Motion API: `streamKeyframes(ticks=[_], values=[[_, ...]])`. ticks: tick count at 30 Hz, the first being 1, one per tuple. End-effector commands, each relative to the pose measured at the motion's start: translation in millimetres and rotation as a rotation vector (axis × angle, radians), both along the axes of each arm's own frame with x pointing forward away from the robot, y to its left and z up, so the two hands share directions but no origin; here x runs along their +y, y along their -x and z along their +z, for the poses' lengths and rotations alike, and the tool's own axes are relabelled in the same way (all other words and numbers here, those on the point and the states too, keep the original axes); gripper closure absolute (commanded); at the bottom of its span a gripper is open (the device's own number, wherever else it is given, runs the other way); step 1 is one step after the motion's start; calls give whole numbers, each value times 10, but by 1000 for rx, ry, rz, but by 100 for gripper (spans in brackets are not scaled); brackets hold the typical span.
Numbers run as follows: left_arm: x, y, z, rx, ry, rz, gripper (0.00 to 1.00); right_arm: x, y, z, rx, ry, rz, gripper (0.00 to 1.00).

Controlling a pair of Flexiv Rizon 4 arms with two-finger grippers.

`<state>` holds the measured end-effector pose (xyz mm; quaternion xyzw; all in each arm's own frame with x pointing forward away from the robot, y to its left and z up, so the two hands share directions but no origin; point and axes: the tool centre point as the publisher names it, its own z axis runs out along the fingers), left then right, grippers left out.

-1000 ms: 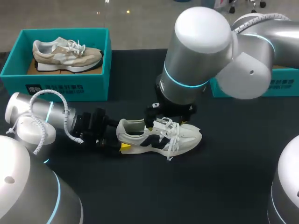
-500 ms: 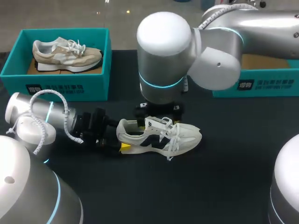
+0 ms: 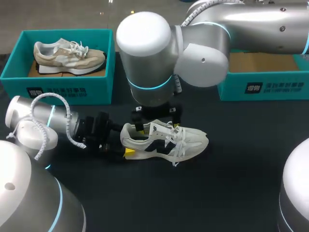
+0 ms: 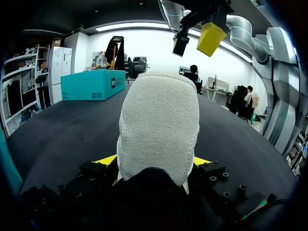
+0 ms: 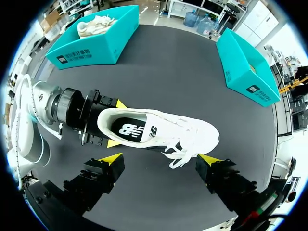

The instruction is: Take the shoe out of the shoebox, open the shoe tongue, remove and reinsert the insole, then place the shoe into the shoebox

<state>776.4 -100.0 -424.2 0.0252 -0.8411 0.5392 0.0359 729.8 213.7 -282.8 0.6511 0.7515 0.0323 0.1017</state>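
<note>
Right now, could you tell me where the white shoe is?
Centre of the head view: white shoe, heel gripped by the left end effector, right end effector open above it.

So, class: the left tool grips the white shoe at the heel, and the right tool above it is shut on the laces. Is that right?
No. The left tool does grip the white shoe at the heel, but the right tool above it is open, touching nothing, as the right wrist view shows.
</note>
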Motion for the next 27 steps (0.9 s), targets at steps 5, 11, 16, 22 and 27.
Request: streamKeyframes(ticks=[5, 11, 16, 22, 27], values=[[1, -7, -50, 1, -5, 0, 100, 39, -201, -216, -65, 90, -103, 0], [1, -7, -50, 1, -5, 0, 100, 120, -303, -346, -50, 107, -121, 0], [1, -7, -50, 1, -5, 0, 100, 183, -356, -458, -45, 141, -116, 0], [1, -7, -50, 1, -5, 0, 100, 125, -450, -586, -42, 181, -148, 2], [1, -7, -50, 1, -5, 0, 100, 6, -476, -609, -29, 193, -184, 54]])
